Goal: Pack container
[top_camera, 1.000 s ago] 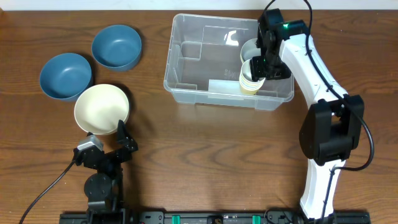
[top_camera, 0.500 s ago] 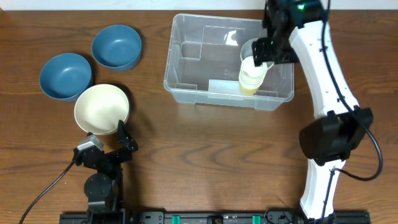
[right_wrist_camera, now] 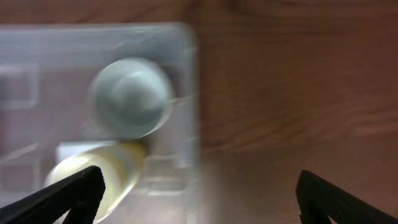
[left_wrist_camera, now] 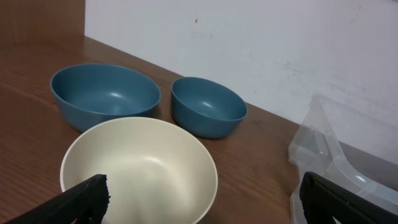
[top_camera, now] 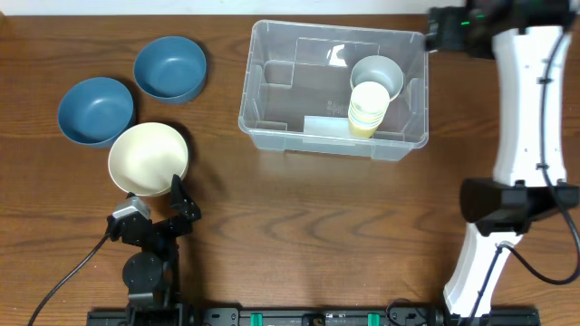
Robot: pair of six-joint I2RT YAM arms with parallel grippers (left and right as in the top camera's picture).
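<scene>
The clear plastic container (top_camera: pixel 299 86) stands at the table's back middle. Inside its right end lie a grey-blue cup (top_camera: pixel 377 73) and a stack of pale yellow cups (top_camera: pixel 367 109), side by side. My right gripper (top_camera: pixel 434 33) is open and empty, raised over the container's far right corner. Its blurred wrist view shows the container wall (right_wrist_camera: pixel 189 93), the grey-blue cup (right_wrist_camera: pixel 132 96) and the yellow cups (right_wrist_camera: pixel 93 174) below my right gripper (right_wrist_camera: pixel 199 194). My left gripper (top_camera: pixel 184 204) is open and empty, just in front of a cream bowl (top_camera: pixel 148 158); in its own view my left gripper (left_wrist_camera: pixel 202 205) frames that bowl (left_wrist_camera: pixel 140 171).
Two blue bowls (top_camera: pixel 95 110) (top_camera: pixel 169 68) sit at the back left, behind the cream bowl; they show in the left wrist view (left_wrist_camera: pixel 104 94) (left_wrist_camera: pixel 208 106), with the container's corner (left_wrist_camera: pixel 326 155) at right. Bare wood lies in front of the container.
My right gripper let go of the yellow cup stack inside the container, then lifted and drew back to the far right corner. The cups stay in the container. The left arm has not moved.
</scene>
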